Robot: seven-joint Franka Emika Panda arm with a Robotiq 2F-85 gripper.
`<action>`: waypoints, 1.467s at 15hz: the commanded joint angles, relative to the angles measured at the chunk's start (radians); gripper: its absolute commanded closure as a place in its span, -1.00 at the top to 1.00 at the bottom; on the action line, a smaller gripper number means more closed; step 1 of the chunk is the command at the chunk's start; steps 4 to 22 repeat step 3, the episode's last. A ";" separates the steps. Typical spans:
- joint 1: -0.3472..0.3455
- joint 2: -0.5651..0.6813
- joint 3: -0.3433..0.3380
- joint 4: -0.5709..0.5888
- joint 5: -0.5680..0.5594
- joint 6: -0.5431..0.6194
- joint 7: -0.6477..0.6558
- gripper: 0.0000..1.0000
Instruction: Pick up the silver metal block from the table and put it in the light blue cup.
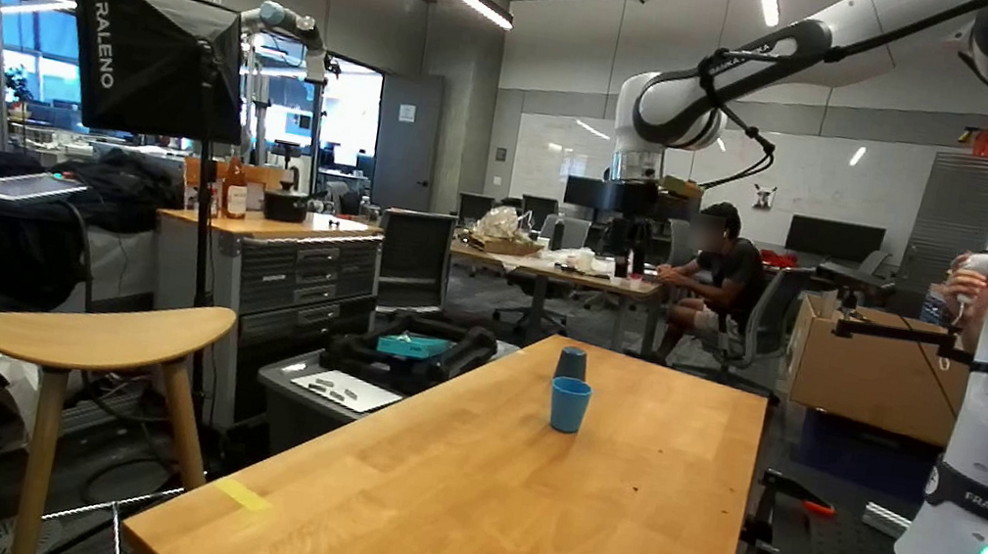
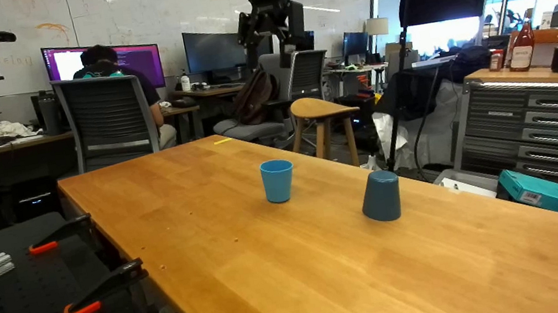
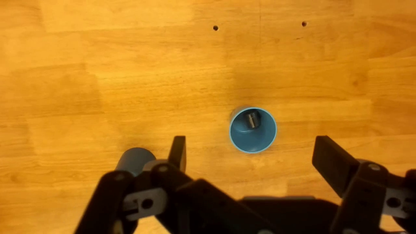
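Observation:
The light blue cup (image 1: 568, 408) stands upright on the wooden table in both exterior views (image 2: 278, 183). In the wrist view I look down into the cup (image 3: 252, 141), and the small silver metal block (image 3: 253, 119) lies inside it, against the inner wall at the bottom. The block is hidden in both exterior views. My gripper (image 3: 252, 151) is open and empty, its fingers wide apart on either side of the cup in the wrist view. In an exterior view the gripper (image 2: 270, 57) hangs well above the table; it also shows in an exterior view (image 1: 628, 254).
A darker blue cup (image 2: 381, 197) stands upside down on the table (image 2: 278, 291) near the light blue one. It is partly behind a finger in the wrist view (image 3: 134, 160). Orange-tipped clamps (image 1: 815, 506) grip the table's edge by the robot base. A stool (image 1: 108, 335) stands off the table.

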 commanded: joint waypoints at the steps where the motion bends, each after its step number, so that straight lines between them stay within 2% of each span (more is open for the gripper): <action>1: 0.002 0.002 -0.002 0.001 0.000 -0.002 0.000 0.99; 22: 0.002 0.008 -0.002 0.001 0.000 -0.001 0.000 1.00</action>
